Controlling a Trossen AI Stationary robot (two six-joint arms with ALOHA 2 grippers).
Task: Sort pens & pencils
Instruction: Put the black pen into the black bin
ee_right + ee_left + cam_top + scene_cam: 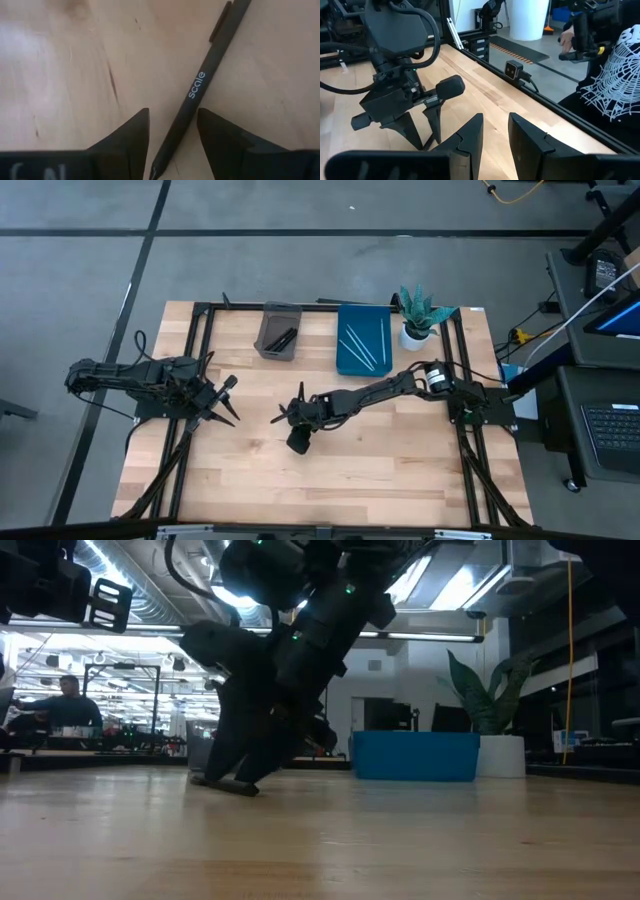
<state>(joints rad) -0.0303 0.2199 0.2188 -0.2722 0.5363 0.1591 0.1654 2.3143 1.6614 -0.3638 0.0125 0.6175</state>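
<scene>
A black pen (200,82) printed "scale" lies flat on the wooden table. My right gripper (172,137) is open and points down over it, one finger on each side of the barrel. The low view shows the same pen (226,785) on the table under the right gripper (240,765). In the high view the right gripper (292,418) is at the table's middle. Black pens lie in the grey bin (278,331). Pale sticks lie in the blue tray (363,340). My left gripper (226,398) is open and waits at the left, holding nothing. My right gripper comes from above with the pen's barrel (186,112) between its open fingers, which lie across the pen. The barrel runs close to one finger (210,130). I cannot tell whether that finger touches it. The pen lies flat on the table.
A potted plant (420,315) stands at the far right corner beside the blue tray. Black frame rails (200,330) run along the table's sides. A person in a web-patterned top (615,75) stands beyond the table edge. Bare wood (340,480) lies toward the near edge.
</scene>
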